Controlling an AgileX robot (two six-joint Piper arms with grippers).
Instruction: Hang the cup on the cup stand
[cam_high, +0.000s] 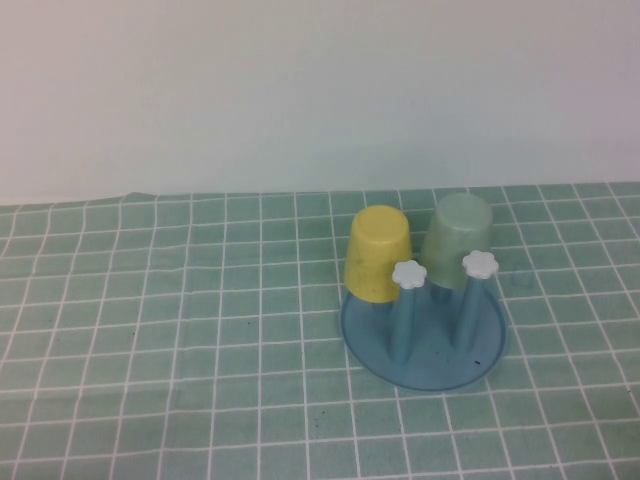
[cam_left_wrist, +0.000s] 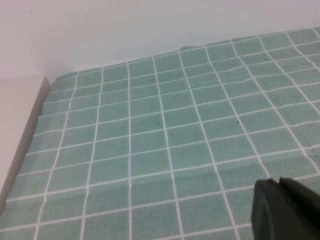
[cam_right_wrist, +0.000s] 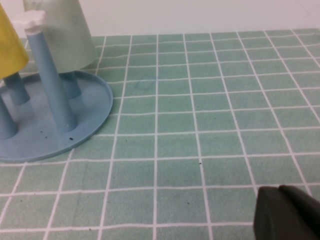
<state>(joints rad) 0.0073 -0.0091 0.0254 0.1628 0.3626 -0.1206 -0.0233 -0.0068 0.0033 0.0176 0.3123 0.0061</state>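
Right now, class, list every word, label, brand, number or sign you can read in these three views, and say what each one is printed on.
None: no readable text in any view.
Cup: plain mint green, no print.
Yellow cup: plain.
Cup stand: plain blue, white flower knobs, no label.
Tablecloth: white grid lines only.
Left gripper and right gripper: dark, unmarked, each at the corner of its own wrist view.

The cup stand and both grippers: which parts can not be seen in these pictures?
- Cup stand, high view: its rear pegs are hidden inside the mint cup and yellow cup.
- Left gripper, left wrist view: cut off by the picture edge.
- Right gripper, right wrist view: likewise cut off; neither shows in the high view.
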